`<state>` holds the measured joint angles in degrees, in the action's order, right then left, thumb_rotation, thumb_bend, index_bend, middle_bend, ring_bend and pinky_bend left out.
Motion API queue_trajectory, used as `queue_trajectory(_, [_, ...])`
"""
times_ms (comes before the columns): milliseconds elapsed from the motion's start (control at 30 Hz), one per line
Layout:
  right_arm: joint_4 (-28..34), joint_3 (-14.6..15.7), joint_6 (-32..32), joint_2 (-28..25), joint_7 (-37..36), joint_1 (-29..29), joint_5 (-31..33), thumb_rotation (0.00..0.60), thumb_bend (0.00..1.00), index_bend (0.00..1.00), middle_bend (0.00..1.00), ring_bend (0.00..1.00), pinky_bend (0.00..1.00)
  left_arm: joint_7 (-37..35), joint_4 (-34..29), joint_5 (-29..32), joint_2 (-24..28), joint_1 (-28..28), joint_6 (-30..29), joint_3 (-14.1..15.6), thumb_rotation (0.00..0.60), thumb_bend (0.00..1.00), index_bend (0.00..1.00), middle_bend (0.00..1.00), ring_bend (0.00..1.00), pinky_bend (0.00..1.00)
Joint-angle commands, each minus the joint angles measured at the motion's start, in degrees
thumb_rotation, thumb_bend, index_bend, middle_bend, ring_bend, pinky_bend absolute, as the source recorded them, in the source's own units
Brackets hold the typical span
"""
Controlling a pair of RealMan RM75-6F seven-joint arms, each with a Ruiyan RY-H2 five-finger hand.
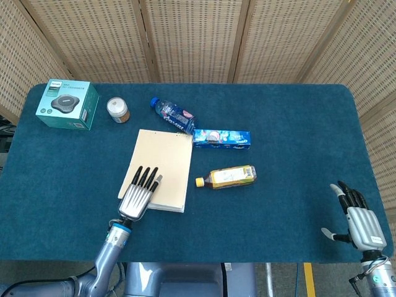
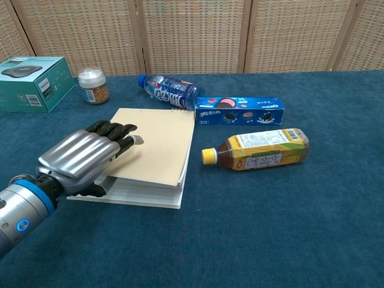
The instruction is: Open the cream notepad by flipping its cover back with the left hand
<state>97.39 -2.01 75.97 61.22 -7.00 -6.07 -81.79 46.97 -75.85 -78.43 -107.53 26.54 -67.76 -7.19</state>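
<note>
left hand (image 2: 84,161) is lying w/ fingers over the cream notepad (image 2: 157,150) near edge, cover lifted a bit off the pages, thumb tucked under; notepad sits just below the water bottle (image 1: 172,115). right hand (image 1: 362,224) fingers apart, holding nothing

both views are bright and evenly lit, with soft overhead light and no harsh glare on the table (image 1: 291,124). shadows are faint and short: a thin one under the notepad (image 2: 157,150) at its near edge, and a soft one beneath the left hand (image 2: 84,161). the hand's metal back carries pale highlights. focus is sharp throughout in both views. the chest view stretches the hand large at the near edge.
</note>
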Motion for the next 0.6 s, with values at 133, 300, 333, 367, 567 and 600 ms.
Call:
queue_trajectory(133, [-0.11,-0.04,0.07,0.0,-0.4,0.01,-0.08,0.6,0.05,0.02,0.0,0.0,0.0,0.5,0.15,1.16,-0.02,1.43,0.6,-1.27,0.6,0.58,0.0,0.0,0.0,0.0])
queue_trajectory(300, [-0.17,-0.05,-0.02,0.0,-0.84,-0.03,-0.09,0.6,0.05,0.02,0.0,0.0,0.0,0.78,-0.18,2.63,0.34,2.7,1.23,-2.58,0.6,0.58,0.0,0.0,0.0,0.0])
queue_trajectory(333, [-0.18,-0.06,-0.04,0.0,-0.97,-0.03,-0.09,0.6,0.05,0.02,0.0,0.0,0.0,0.71,-0.36,3.01,0.47,2.89,1.45,-2.78,0.6,0.58,0.0,0.0,0.0,0.0])
queue_trajectory(367, [-0.2,-0.06,-0.04,-0.01,-1.06,-0.04,-0.11,0.6,0.05,0.02,0.0,0.0,0.0,0.58,-0.59,3.4,0.61,3.09,1.64,-3.03,0.6,0.58,0.0,0.0,0.0,0.0])
queue_trajectory(567, [-0.28,-0.06,0.0,0.0,-1.47,-0.05,-0.27,0.6,0.05,0.02,0.0,0.0,0.0,-0.23,-0.79,4.0,1.2,4.09,1.34,-3.69,0.6,0.59,0.0,0.0,0.0,0.0])
queue_trajectory(600, [-0.31,-0.06,0.01,0.01,-1.53,-0.06,-0.31,0.6,0.05,0.02,0.0,0.0,0.0,-0.42,-0.77,4.15,1.24,4.23,1.3,-3.81,0.6,0.59,0.0,0.0,0.0,0.0])
